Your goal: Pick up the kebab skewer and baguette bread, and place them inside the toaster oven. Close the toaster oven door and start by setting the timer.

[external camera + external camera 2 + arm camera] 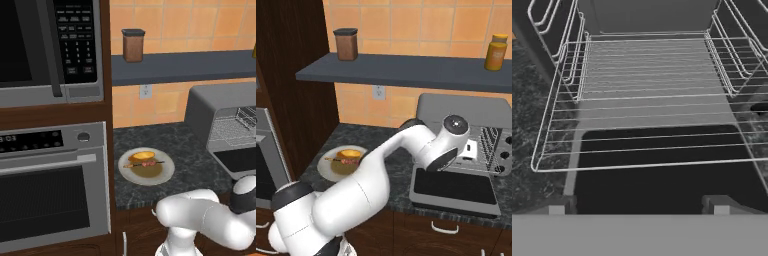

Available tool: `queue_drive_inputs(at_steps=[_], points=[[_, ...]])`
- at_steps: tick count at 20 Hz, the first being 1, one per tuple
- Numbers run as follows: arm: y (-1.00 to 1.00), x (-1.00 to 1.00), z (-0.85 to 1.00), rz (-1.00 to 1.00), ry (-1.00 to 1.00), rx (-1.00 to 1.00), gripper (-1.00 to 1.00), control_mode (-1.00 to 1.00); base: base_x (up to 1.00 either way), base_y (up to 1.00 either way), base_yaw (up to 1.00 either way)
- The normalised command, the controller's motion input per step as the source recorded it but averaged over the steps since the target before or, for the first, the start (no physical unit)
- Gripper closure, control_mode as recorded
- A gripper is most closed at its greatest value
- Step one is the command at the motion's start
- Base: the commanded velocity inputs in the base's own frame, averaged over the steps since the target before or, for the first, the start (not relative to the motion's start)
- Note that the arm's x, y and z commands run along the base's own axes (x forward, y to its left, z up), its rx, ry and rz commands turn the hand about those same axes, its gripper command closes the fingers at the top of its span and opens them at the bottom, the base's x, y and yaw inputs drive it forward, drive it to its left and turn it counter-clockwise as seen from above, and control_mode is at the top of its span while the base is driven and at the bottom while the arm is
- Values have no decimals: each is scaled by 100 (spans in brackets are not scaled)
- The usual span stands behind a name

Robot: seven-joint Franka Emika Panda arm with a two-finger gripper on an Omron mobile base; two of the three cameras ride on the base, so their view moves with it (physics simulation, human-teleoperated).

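Shelf (pixel 406 72) of dark grey runs along the tiled wall, with a brown jar (pixel 346 44) on it and a yellow bottle (pixel 496 51) far to the right. Below it, on the dark speckled surface (pixel 185 150), a round plate (pixel 146 166) carries the baguette bread (pixel 142 156) and, just in front of it, the kebab skewer (pixel 145 164). To the left of the plate stand a black-panelled microwave (pixel 50 45) and under it a large wall oven (pixel 50 185). To the right of the plate, well apart, sits the toaster oven (pixel 466 115). The toaster oven door (pixel 453 187) lies dropped open and flat, and the wire rack (pixel 647 100) inside is drawn partly out over it with nothing on it. The white arm bends across between plate and toaster oven. The hand (pixel 638 207) is above the door, facing the rack, its fingers spread wide and holding nothing.
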Motion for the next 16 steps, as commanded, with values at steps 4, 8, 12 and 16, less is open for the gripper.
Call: queue_drive_inputs(at_steps=[4, 8, 12, 16], points=[[85, -13, 44, 4, 0, -5, -100, -100, 0, 0, 0], [100, -19, 5, 20, 5, -7, -100, -100, 0, 0, 0], [100, -22, -10, 49, 11, -5, -100, -100, 0, 0, 0], [100, -3, 0, 51, 16, -2, -100, -100, 0, 0, 0]])
